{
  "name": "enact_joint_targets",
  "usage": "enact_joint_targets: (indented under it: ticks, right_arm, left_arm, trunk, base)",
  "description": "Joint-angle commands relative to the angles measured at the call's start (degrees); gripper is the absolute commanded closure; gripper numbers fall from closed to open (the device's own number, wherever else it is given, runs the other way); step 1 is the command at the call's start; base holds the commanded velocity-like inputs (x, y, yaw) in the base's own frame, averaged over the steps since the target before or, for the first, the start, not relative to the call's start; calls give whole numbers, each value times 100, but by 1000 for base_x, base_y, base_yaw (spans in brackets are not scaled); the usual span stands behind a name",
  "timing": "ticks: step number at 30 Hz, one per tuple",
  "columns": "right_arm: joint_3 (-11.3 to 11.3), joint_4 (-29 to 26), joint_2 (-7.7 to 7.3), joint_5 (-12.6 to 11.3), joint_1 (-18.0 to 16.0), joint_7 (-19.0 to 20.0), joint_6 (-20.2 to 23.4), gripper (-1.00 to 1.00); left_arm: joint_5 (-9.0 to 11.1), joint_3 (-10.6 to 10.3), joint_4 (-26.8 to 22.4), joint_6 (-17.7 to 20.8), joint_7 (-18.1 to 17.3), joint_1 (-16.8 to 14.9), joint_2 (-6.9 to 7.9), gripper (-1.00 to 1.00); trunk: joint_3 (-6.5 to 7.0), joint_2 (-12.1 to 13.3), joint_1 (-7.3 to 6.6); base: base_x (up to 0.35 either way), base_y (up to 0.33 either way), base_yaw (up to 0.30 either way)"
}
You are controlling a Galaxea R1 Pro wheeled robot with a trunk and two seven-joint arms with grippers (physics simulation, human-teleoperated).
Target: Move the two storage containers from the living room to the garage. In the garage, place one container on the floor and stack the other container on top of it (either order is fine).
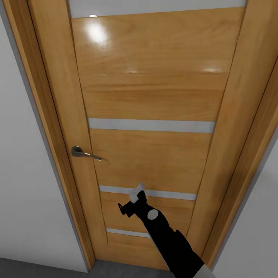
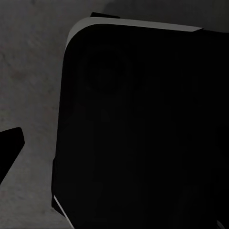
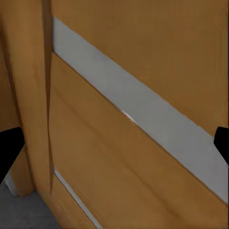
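Observation:
The two storage containers are out of view. I face a shut honey-coloured wooden door (image 1: 154, 92) with pale horizontal strips. My right gripper (image 1: 136, 192) is raised on its black arm and sits close to the door's lower strip (image 3: 143, 119). It is open, its dark fingertips (image 3: 9, 150) standing wide apart at the edges of the right wrist view with nothing between them. My left gripper (image 2: 114, 186) hangs low and points down at my own black base (image 2: 143, 124) and grey floor (image 2: 28, 71). One of its fingertips (image 2: 9, 148) is spread far out to the side.
A metal lever handle (image 1: 83, 153) sits on the door's left side, well above and left of my right gripper. A wooden frame (image 1: 46, 116) borders the door, with white walls (image 1: 23, 185) on both sides. A strip of grey floor (image 1: 38, 268) runs along the bottom.

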Motion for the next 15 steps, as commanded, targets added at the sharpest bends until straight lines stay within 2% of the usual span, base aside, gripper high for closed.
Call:
enact_joint_targets:
  ticks: [1, 11, 15]
  right_arm:
    - [16, -79, 1, 60, -52, 37, 32, -100]
    - [125, -77, 1, 94, -534, -54, -61, -100]
    - [131, 325, 1, 231, -913, -256, -308, -100]
  left_arm:
    - [42, 2, -4, -14, 3, 1, -3, -100]
    - [41, -2, -10, -18, -22, 3, -2, -100]
    - [41, -6, -12, -18, -35, 4, -6, -100]
  trunk:
    - [-5, -3, 0]
    - [-5, -3, 0]
    - [-5, -3, 0]
  base:
    - [0, 0, 0]
    - [0, 0, 0]
    - [0, 0, 0]
